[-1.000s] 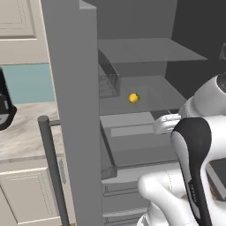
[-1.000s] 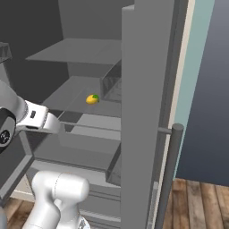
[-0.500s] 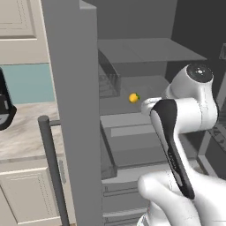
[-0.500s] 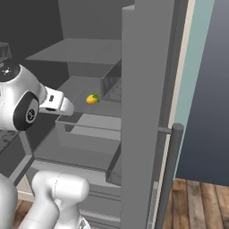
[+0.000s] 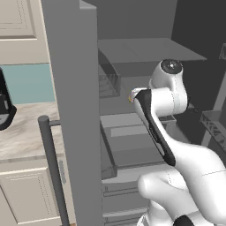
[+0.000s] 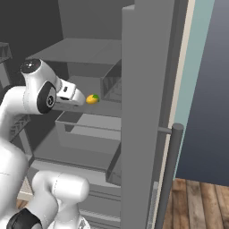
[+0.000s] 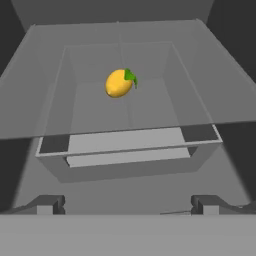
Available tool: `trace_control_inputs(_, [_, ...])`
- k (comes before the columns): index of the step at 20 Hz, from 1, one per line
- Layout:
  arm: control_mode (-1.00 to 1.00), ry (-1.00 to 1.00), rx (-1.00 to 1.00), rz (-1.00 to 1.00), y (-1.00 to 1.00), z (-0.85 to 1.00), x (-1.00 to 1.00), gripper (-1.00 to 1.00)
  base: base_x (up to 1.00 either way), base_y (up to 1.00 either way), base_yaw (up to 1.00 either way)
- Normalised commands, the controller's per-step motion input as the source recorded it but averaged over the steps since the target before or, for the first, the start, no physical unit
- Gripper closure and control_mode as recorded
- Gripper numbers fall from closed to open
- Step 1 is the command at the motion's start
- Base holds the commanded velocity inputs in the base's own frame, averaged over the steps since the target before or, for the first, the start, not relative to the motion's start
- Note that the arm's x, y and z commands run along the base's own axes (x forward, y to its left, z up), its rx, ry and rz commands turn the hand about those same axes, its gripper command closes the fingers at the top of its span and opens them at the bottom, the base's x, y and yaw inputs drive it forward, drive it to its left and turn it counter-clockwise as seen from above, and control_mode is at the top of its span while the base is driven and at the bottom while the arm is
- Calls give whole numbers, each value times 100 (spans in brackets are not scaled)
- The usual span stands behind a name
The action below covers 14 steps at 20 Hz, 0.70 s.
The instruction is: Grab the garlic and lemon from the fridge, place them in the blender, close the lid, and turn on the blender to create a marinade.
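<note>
Your arm has swung up into the fridge point(image 6: 143, 89); the gripper point(image 7: 127, 205), spread wide and empty, faces the lemon point(image 7: 119, 83) straight ahead, mid-shelf.

One lemon point(image 7: 119, 83), one open fridge point(image 6: 143, 112), one drawer point(image 7: 130, 145)

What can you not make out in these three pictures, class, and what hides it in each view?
- Lemon, left base view: just a sliver peeks out, the arm covers the rest. It is whole in the hand view.
- Pincer, right base view: the fingertips merge with the hand, so the gap is unclear there.
- Blender, left base view: cut off by the left edge.
- Fridge interior, right base view: partly hidden behind the open door.
</note>
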Motion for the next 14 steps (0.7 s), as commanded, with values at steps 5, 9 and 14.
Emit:
trace_control_inputs(5, [-100,0,1,-2,0,-60,77,-100,0,0,0])
trace_control_inputs(9, [-100,0,0,-4,0,-14,79,-100,0,0,0])
trace_control_inputs(14, [-100,0,0,-3,0,-23,76,-100,0,0,0])
